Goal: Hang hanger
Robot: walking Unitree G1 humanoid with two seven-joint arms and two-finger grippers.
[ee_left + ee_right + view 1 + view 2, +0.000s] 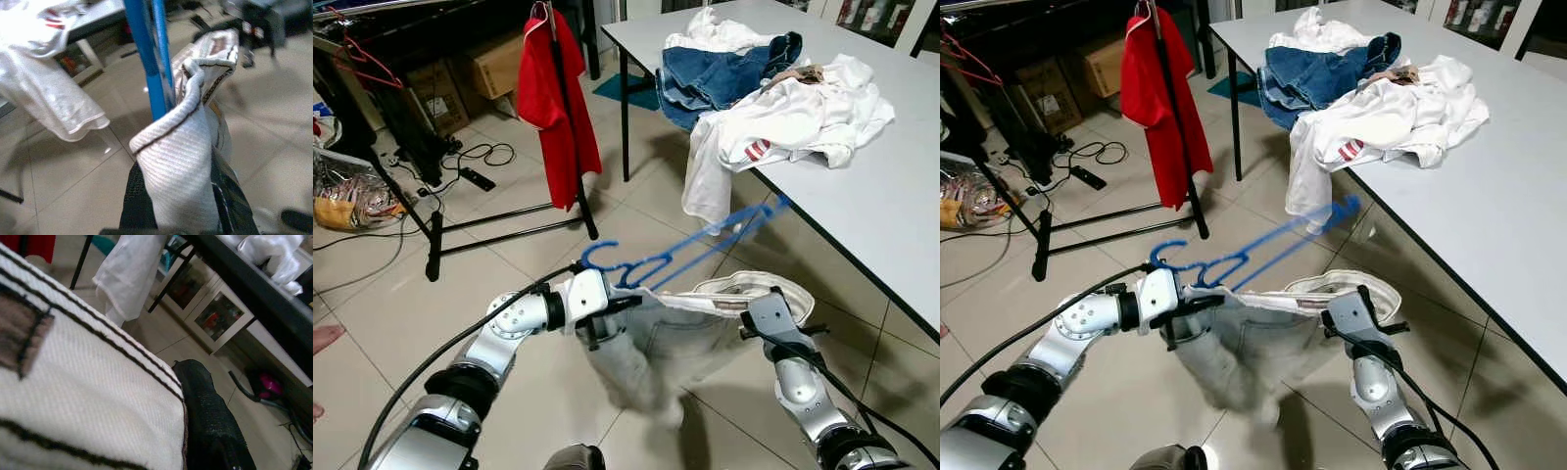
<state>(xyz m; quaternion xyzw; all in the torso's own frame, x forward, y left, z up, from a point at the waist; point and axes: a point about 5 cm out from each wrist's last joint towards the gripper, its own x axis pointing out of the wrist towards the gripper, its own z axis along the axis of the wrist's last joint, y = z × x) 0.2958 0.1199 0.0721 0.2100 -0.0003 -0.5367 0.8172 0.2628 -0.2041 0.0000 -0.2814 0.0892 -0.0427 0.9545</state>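
A blue plastic hanger (705, 240) slants over the floor, with its hook (597, 257) near my left gripper (607, 305). Pale grey trousers (656, 348) hang between both grippers by the waistband. My left gripper is shut on one side of the waistband (181, 161), and the blue hanger (146, 58) runs right behind the cloth. My right gripper (761, 315) is shut on the other side of the waistband (88, 396), with one black finger (210, 426) beside the cloth. A black clothes rack (570, 147) with a red shirt (553, 98) stands ahead to the left.
A white table (871, 206) on the right carries a pile of white clothes (793, 117) and jeans (715, 73), and one white garment hangs over its edge. Cardboard boxes (480, 69), cables and a power strip (475, 178) lie behind the rack. A red hanger (367, 64) hangs at far left.
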